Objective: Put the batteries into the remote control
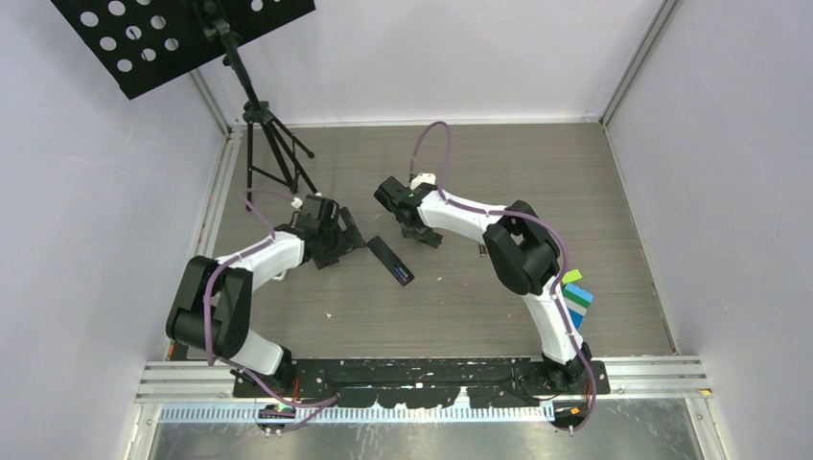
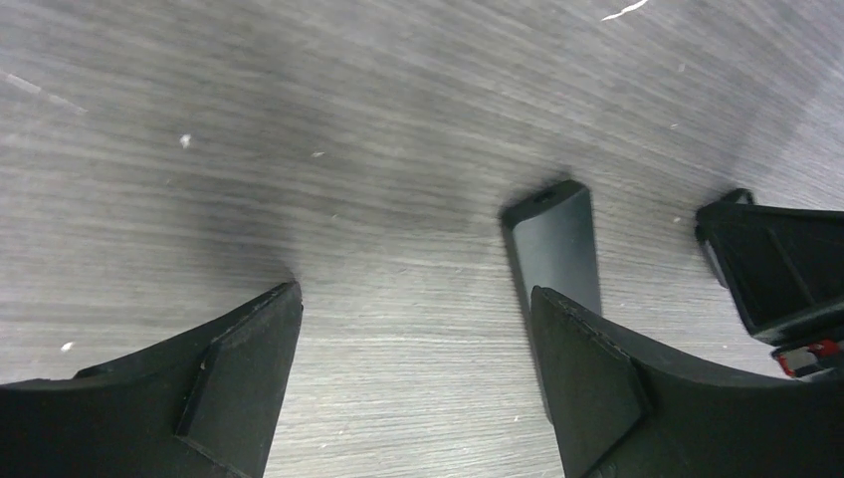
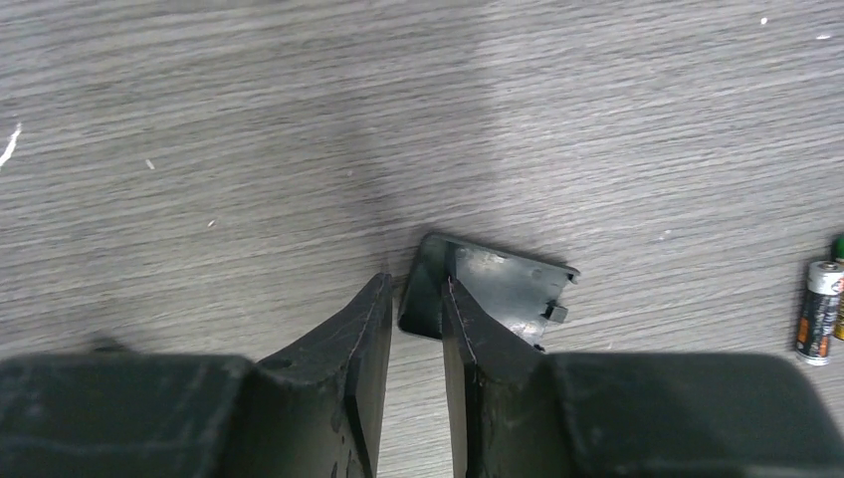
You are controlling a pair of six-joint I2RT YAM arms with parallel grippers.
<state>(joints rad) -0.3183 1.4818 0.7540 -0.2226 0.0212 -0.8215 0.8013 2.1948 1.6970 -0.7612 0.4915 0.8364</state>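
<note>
In the top view, a slim black rectangular remote control (image 1: 391,261), blue at its near tip, is seen lying diagonally on the grey wood-grain worktop (image 1: 479,163) between the two arms. The left end effector (image 1: 350,244) is placed just left of it, and the right end effector (image 1: 422,233) just beyond its far end.

In the left wrist view, the left end effector (image 2: 416,309) is shown spread wide with nothing held. The remote's matte black end (image 2: 552,234) is seen beside one finger.

In the right wrist view, the right end effector (image 3: 416,294) is narrowed around the raised edge of a dark grey plastic battery cover (image 3: 503,289). Whether it is pinched cannot be told. Small cylindrical batteries (image 3: 819,314), one black with a silver cap, are seen lying at the right edge, well apart from the cover
</note>
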